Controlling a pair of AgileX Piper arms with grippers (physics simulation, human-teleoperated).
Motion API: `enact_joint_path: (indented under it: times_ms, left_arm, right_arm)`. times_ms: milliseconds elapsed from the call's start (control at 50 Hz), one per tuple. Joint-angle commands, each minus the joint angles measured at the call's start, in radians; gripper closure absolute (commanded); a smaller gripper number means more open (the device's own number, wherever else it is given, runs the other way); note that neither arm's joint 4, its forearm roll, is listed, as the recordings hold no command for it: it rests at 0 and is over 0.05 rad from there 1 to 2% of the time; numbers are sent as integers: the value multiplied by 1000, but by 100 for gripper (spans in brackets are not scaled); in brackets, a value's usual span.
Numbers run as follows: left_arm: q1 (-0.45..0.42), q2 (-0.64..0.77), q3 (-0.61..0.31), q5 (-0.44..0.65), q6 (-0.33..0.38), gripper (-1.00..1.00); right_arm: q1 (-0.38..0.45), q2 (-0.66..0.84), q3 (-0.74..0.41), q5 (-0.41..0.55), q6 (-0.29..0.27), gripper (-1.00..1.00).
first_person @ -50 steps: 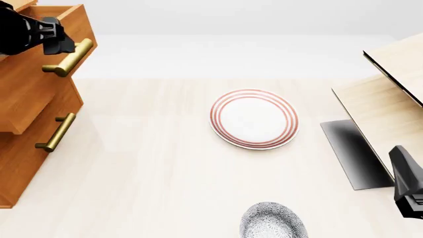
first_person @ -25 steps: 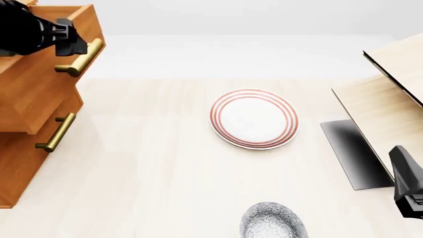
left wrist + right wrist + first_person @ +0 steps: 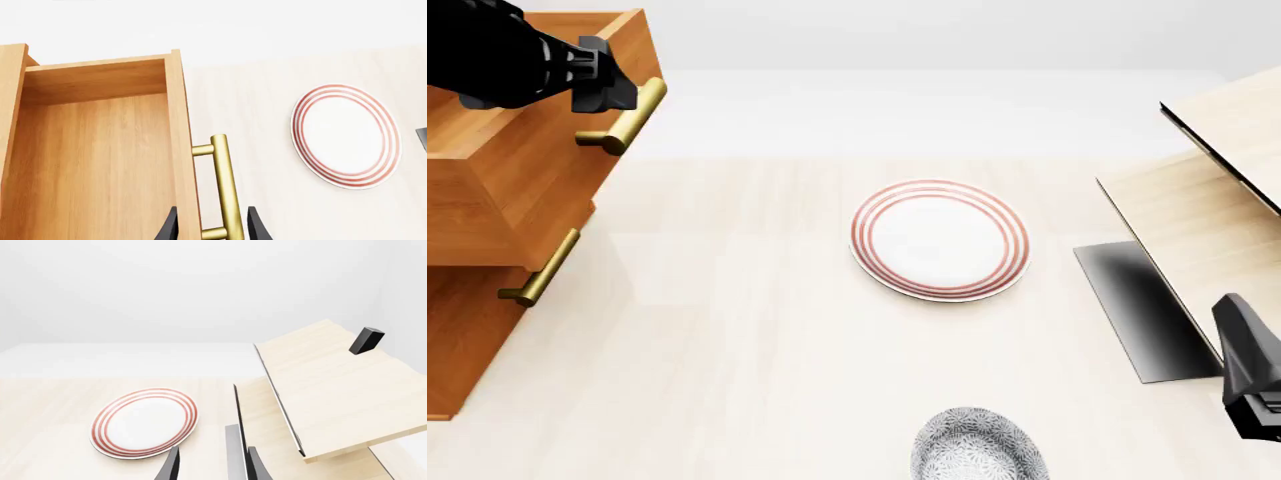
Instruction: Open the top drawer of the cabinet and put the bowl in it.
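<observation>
The left gripper (image 3: 614, 85) is closed around the brass handle (image 3: 227, 190) of the cabinet's (image 3: 481, 300) top drawer (image 3: 521, 190), which stands pulled out. The right gripper (image 3: 212, 467) holds nothing, fingers slightly parted. The bowl (image 3: 978, 445) sits at the table's (image 3: 747, 350) near edge, below the plate (image 3: 941, 240). No writing is visible.

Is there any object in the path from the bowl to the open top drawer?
Nothing visible stands between them. The bowl lies near the table's front edge; the plate sits farther back, off the line to the top drawer.
</observation>
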Motion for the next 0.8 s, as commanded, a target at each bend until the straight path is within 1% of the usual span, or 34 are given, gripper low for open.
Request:
enact_joint_path:
  times_ms: [20,180,300,540,680,700,740,800]
  left_arm:
    - [-37,6,-8,1,-1,-100]
    - [-62,11,-5,-3,-4,-100]
    - [-84,18,-19,4,-5,-100]
    - [-111,36,-9,-4,4,-100]
    - [-142,49,-20,-2,7,-100]
    - [-144,59,-18,1,16,-100]
    - [-166,67,-19,-2,10,-100]
    - [-162,68,-9,-7,10,-100]
  right_arm:
    - [0,-2,1,0,0,-100]
    - [0,-1,1,0,0,-100]
    - [0,-1,1,0,0,-100]
    - [0,-1,1,0,0,-100]
    - [0,-1,1,0,0,-100]
    - [0,-1,1,0,0,-100]
    - [0,-1,1,0,0,-100]
    - [0,-1,1,0,0,-100]
